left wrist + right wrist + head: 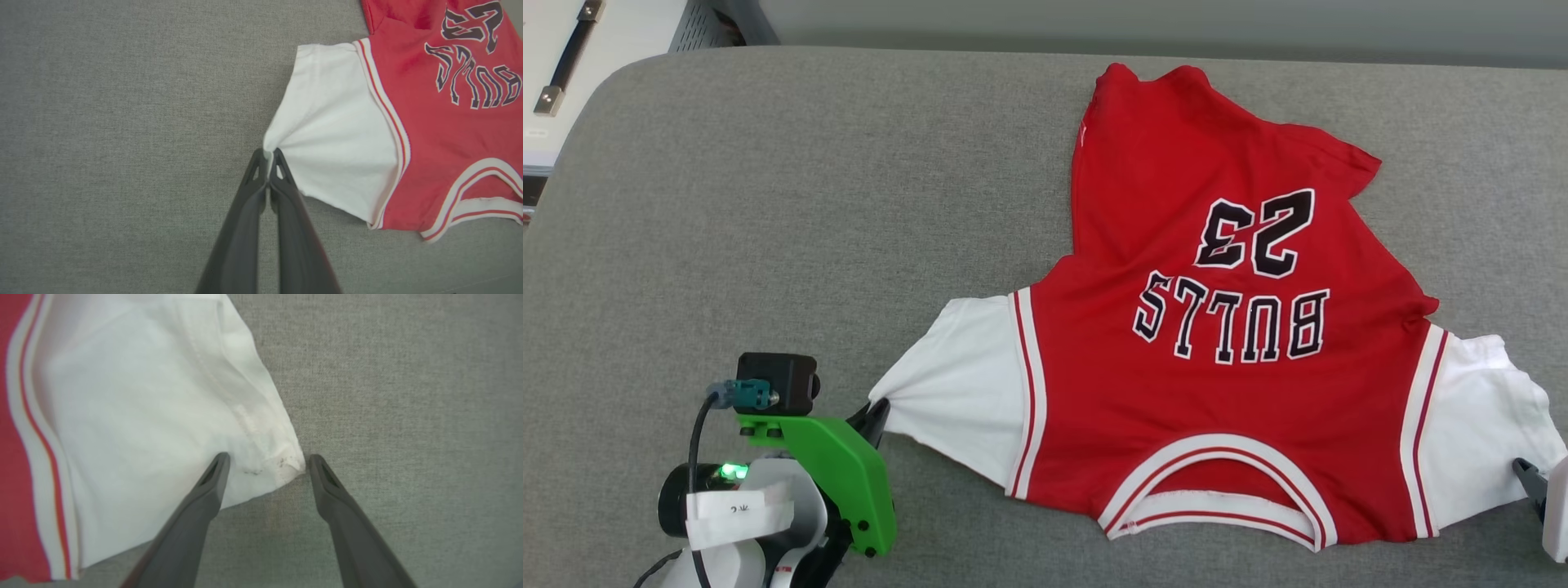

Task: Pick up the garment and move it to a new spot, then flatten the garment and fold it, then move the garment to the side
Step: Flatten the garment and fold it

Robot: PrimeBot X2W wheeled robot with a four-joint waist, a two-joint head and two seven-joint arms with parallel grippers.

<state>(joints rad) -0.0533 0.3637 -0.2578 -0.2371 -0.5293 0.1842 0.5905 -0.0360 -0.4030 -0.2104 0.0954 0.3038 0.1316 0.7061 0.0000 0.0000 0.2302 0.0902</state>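
**Operator:** Head view, report.

**Technician:** The garment lies spread on the grey fabric worktop, over its right half, lettered face up. The collar points toward the near edge and the hem toward the far edge. The left gripper is at the tip of the left-side sleeve. The right gripper sits at the outer edge of the right-side sleeve, close to the near edge.

**Operator:** Left wrist view?

**Technician:** The left gripper's fingers are pressed together, pinching the outer corner of the left-side sleeve. The cloth is drawn to a point, with creases fanning out from the grip.

**Operator:** Right wrist view?

**Technician:** The right gripper's fingers are spread. One tip is over the right-side sleeve. The other is over bare worktop, just beside the sleeve's corner. That corner lies between the tips, and nothing is clamped.
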